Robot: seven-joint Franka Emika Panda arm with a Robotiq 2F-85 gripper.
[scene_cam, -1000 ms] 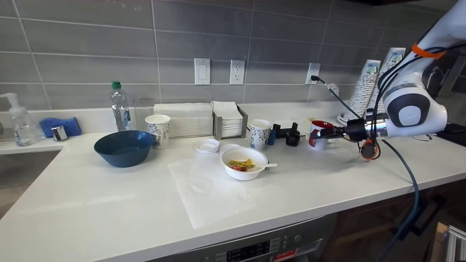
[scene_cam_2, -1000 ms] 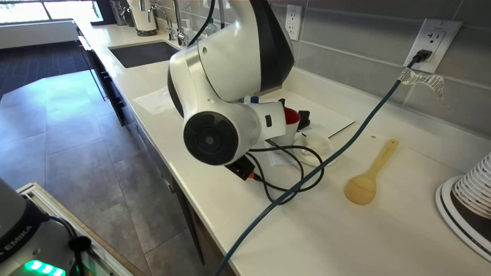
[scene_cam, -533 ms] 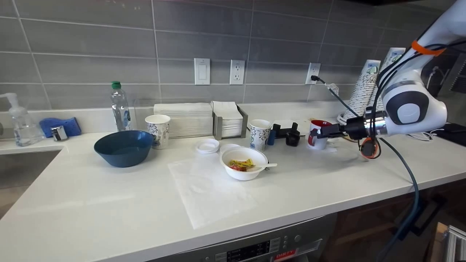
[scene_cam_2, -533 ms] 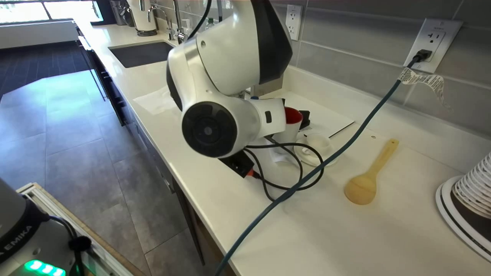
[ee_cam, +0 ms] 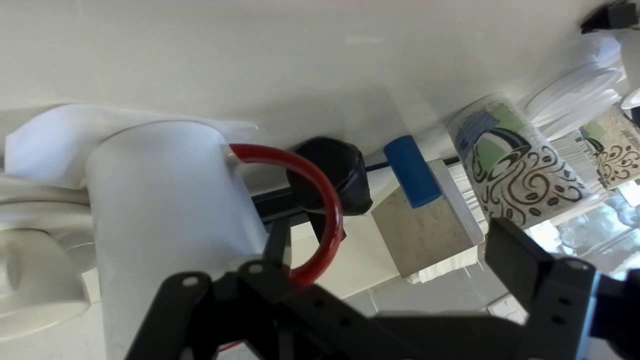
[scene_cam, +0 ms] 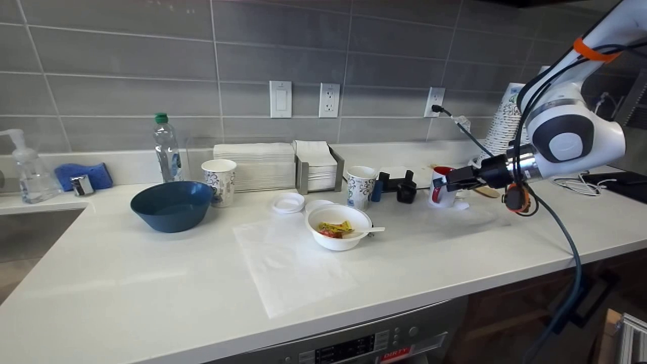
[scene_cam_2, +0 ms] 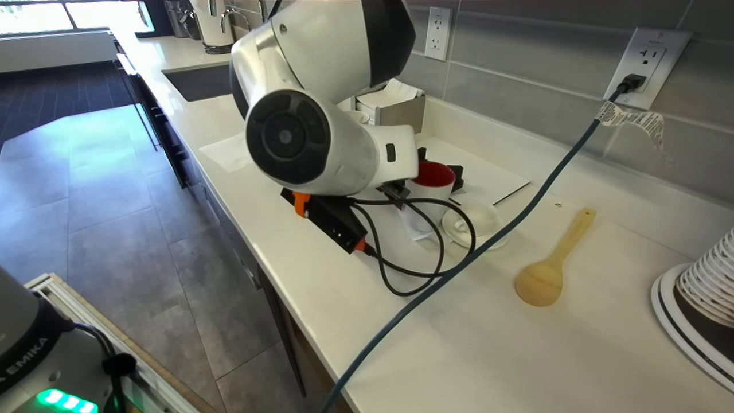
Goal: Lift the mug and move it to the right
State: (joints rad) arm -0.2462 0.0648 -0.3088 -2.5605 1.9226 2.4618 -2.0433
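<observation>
The mug (scene_cam_2: pixel 431 189), white outside with red inside and a red handle (ee_cam: pixel 331 210), stands upright on the counter in both exterior views. Close up in the wrist view, the mug (ee_cam: pixel 170 200) fills the left side. My gripper (ee_cam: pixel 392 245) is open, its fingers wide apart with no mug body between them. The left finger (ee_cam: pixel 278 245) lies beside the mug wall and overlaps the handle loop; whether it passes through the loop I cannot tell. In an exterior view the gripper (scene_cam: pixel 443 183) partly covers the mug (scene_cam: pixel 442 198).
A black stand (scene_cam: pixel 404 189) and patterned paper cup (scene_cam: pixel 361 189) stand near the mug, with a bowl of food (scene_cam: pixel 336 240) before them. A small white cup on a saucer (scene_cam_2: pixel 479 221) sits beside the mug. A teal cable (scene_cam_2: pixel 459 267) crosses near a wooden spoon (scene_cam_2: pixel 542 281).
My arm has risen and shifted, and the gripper's jaws have spread. The mug stands slightly further right in both exterior views, with more of it uncovered.
</observation>
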